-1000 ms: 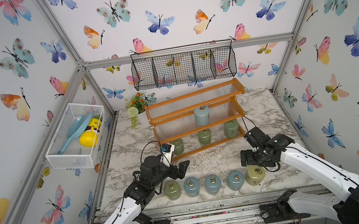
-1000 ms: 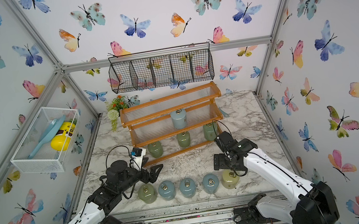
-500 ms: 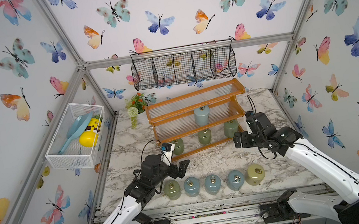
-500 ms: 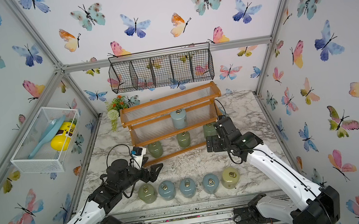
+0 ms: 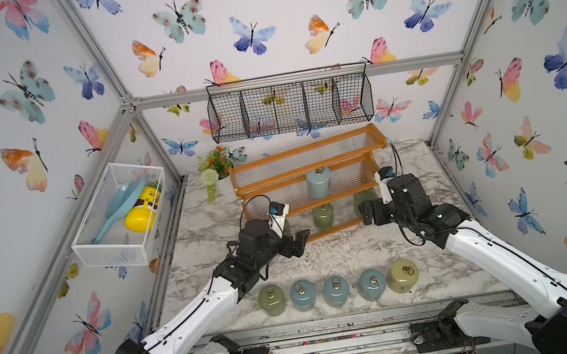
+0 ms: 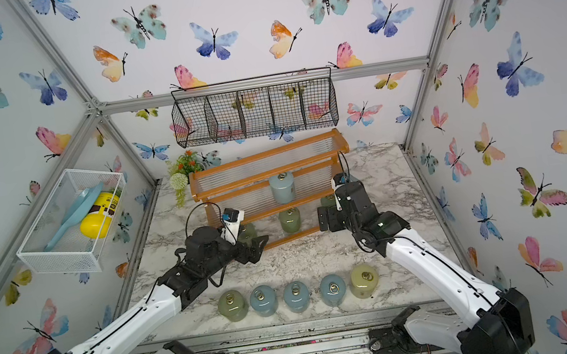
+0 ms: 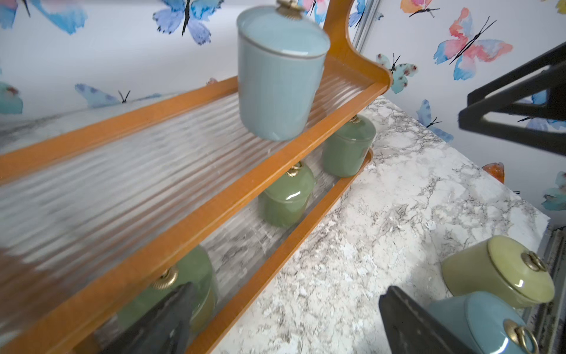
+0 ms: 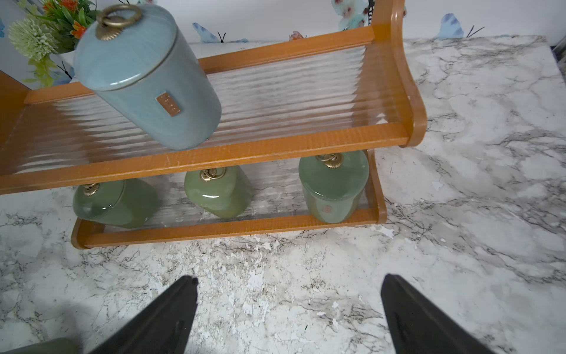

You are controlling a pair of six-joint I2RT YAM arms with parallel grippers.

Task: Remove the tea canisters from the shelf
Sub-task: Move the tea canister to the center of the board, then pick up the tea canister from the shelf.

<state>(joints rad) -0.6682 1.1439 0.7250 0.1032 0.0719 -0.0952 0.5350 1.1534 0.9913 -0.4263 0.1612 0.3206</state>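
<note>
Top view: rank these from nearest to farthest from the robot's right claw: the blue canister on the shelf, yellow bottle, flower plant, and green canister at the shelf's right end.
1. Green canister, bottom tier, right end.
2. Blue canister, middle tier.
3. Flower plant, left of the shelf.
4. Yellow bottle, in the white mesh basket.

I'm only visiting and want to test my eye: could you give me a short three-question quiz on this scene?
1. How many tea canisters stand on the shelf?
2. True or false: the right gripper is shut on a canister.
3. What colour is the lone canister on the middle tier? A green, B pale blue, C yellow.

Key: 1. Four: three on the bottom tier, one on the middle. 2. False; its jaws stand open and empty. 3. B.
</note>
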